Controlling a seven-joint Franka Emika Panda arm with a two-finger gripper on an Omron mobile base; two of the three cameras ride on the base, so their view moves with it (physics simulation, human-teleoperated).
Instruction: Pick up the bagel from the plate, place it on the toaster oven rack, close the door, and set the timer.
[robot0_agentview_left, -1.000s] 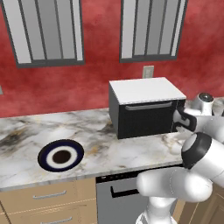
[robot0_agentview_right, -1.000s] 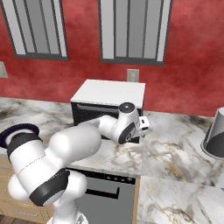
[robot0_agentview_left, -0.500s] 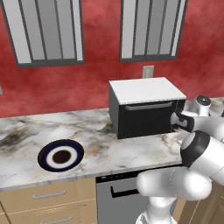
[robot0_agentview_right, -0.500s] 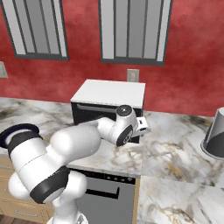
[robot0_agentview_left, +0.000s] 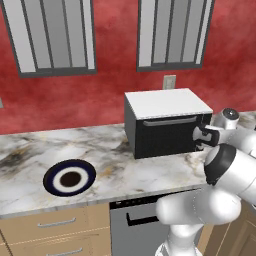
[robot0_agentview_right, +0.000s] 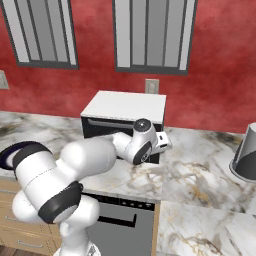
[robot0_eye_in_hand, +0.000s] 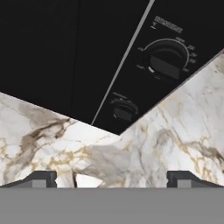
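The door (robot0_agentview_left: 167, 134) of the toaster oven (robot0_agentview_left: 165, 122) is shut and the plate (robot0_agentview_left: 70, 177) lies bare, so the bagel is presumably inside. The jaws stand apart. The gripper (robot0_eye_in_hand: 111, 178) should centre on the small timer knob, not the large knob (robot0_eye_in_hand: 166, 63) at 1 o'clock.

Black toaster oven (robot0_eye_in_hand: 65, 52) front across the upper half, tilted, with a thin grey line running from 1 o'clock toward 7. Large dial (robot0_eye_in_hand: 166, 61) at 1 o'clock, small knob (robot0_eye_in_hand: 124, 109) near centre. Marble counter (robot0_eye_in_hand: 175, 131) below and at 3 o'clock; fingertips (robot0_eye_in_hand: 41, 178) set wide apart at 6.
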